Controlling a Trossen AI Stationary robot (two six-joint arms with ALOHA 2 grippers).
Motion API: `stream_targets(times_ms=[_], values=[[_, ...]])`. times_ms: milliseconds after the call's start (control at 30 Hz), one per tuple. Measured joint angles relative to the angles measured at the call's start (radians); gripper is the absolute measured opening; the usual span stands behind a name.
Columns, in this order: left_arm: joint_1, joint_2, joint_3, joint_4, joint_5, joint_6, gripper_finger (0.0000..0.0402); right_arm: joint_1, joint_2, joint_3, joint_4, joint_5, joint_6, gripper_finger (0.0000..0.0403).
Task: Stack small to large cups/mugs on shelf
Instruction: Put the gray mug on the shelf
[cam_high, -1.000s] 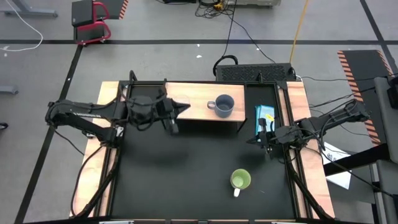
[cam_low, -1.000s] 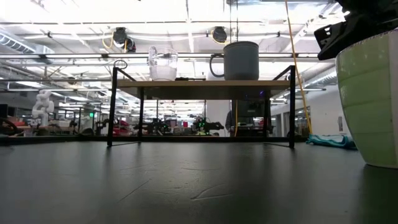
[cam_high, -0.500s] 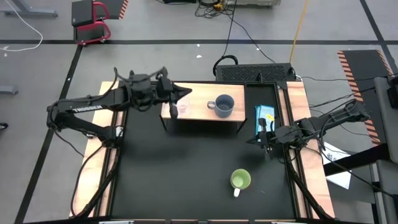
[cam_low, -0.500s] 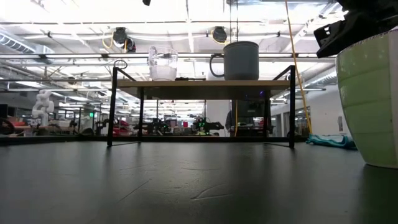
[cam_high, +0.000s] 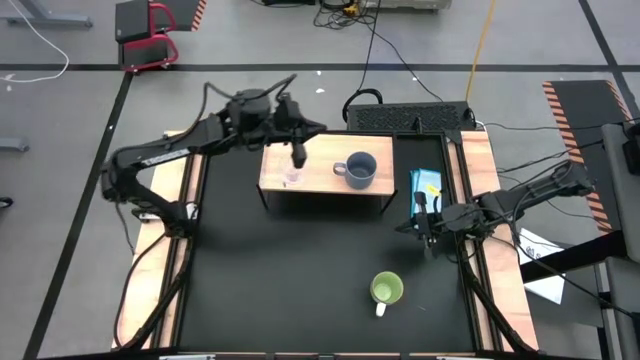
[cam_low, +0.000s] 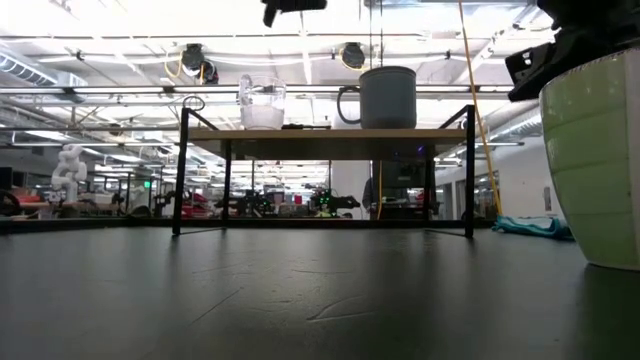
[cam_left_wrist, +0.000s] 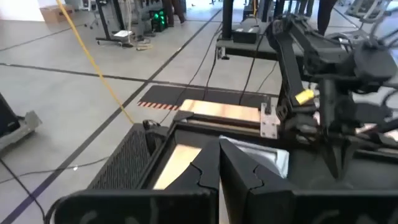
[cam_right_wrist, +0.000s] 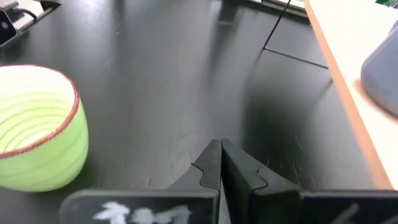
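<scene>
1. currently on the shelf (cam_high: 312, 178): small clear glass cup (cam_high: 290, 177) at its left end, grey-blue mug (cam_high: 359, 169) toward the right end — well apart.
2. lime-green mug (cam_high: 386, 290) — upright on the black worktop (cam_high: 290, 280), in front of the shelf, white handle toward the front edge.
3. left claw (cam_high: 298, 155) — fingers pressed together, empty, raised above the glass cup.
4. right claw (cam_high: 424, 225) — closed, empty, at the worktop's right edge.

The left gripper (cam_high: 299, 157) has swung toward the far edge, now above the glass cup (cam_high: 291, 177), fingers closed.
</scene>
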Motion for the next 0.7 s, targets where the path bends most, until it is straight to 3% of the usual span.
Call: stream_targets(times_ms=[500,700], values=[[0.013,0.372,0.513,-0.263,0.016,0.021,0.0007,0.000,-0.126,-0.077,0.035,0.000,-0.007,0.0000],[0.028,0.492,0.678,-0.318,0.069,0.018,0.0007,0.000,-0.163,-0.111,0.035,0.000,-0.002,0.0000]])
